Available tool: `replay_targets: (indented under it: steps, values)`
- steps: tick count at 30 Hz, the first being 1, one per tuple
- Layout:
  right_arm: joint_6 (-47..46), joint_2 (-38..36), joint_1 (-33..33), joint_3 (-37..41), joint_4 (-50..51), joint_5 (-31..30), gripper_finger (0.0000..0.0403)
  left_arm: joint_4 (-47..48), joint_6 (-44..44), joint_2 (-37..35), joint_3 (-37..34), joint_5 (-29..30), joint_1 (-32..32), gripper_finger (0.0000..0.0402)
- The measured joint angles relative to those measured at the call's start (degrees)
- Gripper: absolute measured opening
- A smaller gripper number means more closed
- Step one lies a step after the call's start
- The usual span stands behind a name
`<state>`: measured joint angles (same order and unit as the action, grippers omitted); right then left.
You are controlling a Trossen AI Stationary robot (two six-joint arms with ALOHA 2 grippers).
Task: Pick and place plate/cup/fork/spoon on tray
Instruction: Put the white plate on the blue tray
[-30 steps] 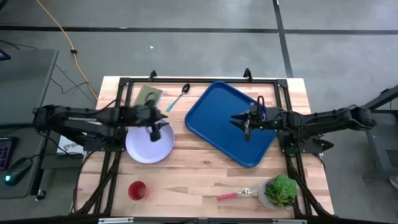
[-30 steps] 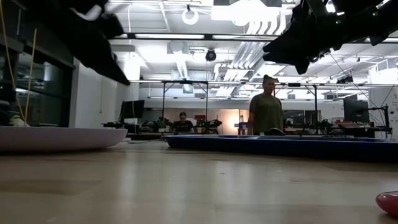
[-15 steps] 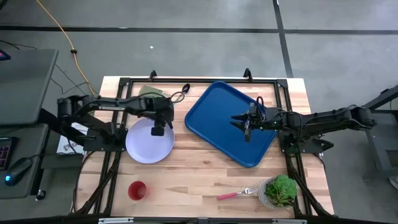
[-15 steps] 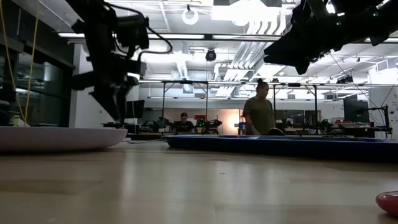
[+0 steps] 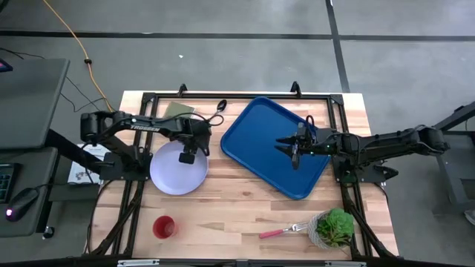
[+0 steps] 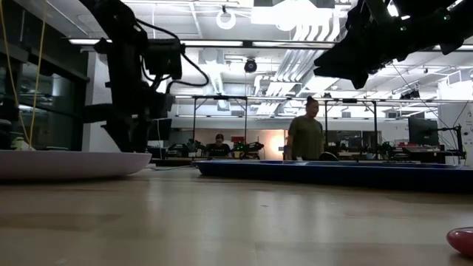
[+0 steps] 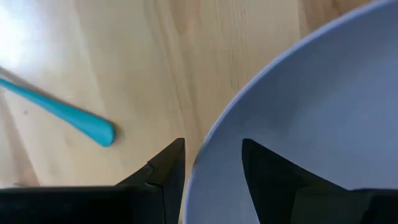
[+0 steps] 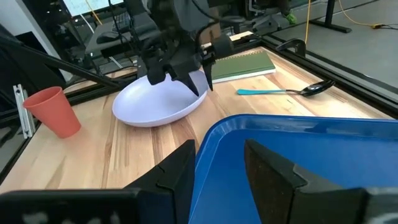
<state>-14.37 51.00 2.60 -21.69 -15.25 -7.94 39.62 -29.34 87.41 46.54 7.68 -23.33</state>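
The pale plate (image 5: pixel 175 173) lies flat on the table left of the blue tray (image 5: pixel 261 133). My left gripper (image 5: pixel 190 150) is open at the plate's far rim. In the left wrist view (image 7: pixel 211 168) one finger stands outside the rim (image 7: pixel 214 134) and one over the plate's inside; I cannot tell whether they touch it. My right gripper (image 5: pixel 295 153) hangs open and empty above the tray (image 8: pixel 298 143). The teal-handled spoon (image 5: pixel 211 116) lies beyond the plate, the red cup (image 5: pixel 164 227) at the near left, and the pink-handled fork (image 5: pixel 280 231) at the near edge.
An olive-green notebook (image 5: pixel 178 111) lies at the far left beside the spoon. A small potted plant (image 5: pixel 334 227) stands at the near right next to the fork. Bare wood lies between the plate and the cup. A person (image 6: pixel 303 137) stands in the room behind the table.
My left gripper has come down to the plate's far rim. The plate has stayed where it was.
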Motion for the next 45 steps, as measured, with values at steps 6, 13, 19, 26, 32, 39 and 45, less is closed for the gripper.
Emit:
replay_targets:
  steps: [6,13,19,26,32,39,45]
  values:
    - [-0.1,0.0,0.0,0.0,0.0,0.0,0.0130,-0.9,0.0,3.7,0.0,0.3,-1.3,0.0138]
    - [-0.1,0.0,0.0,0.0,0.1,0.0,0.0130,-0.4,-2.9,4.3,0.1,-0.2,-1.6,0.0101]
    - [-0.1,0.0,0.0,0.0,0.1,0.0,0.0130,4.5,-1.7,2.0,4.1,-1.6,-2.3,0.0010]
    - [-0.1,0.0,0.0,0.0,0.2,0.0,0.0130,11.8,0.8,-2.9,12.4,-2.7,-2.5,0.0002]
    - [-0.1,-0.2,0.0,0.0,-1.0,2.9,0.0130,10.8,6.1,-8.3,20.5,-5.0,-2.5,0.0000]
    - [3.0,-4.0,0.0,0.0,-11.4,10.2,0.0130,1.2,13.5,-6.0,25.7,-2.0,-0.7,0.0000]
    - [4.2,-8.6,0.0,0.0,-13.4,10.6,0.0130,-8.6,21.1,2.0,28.7,-2.2,0.5,0.0000]
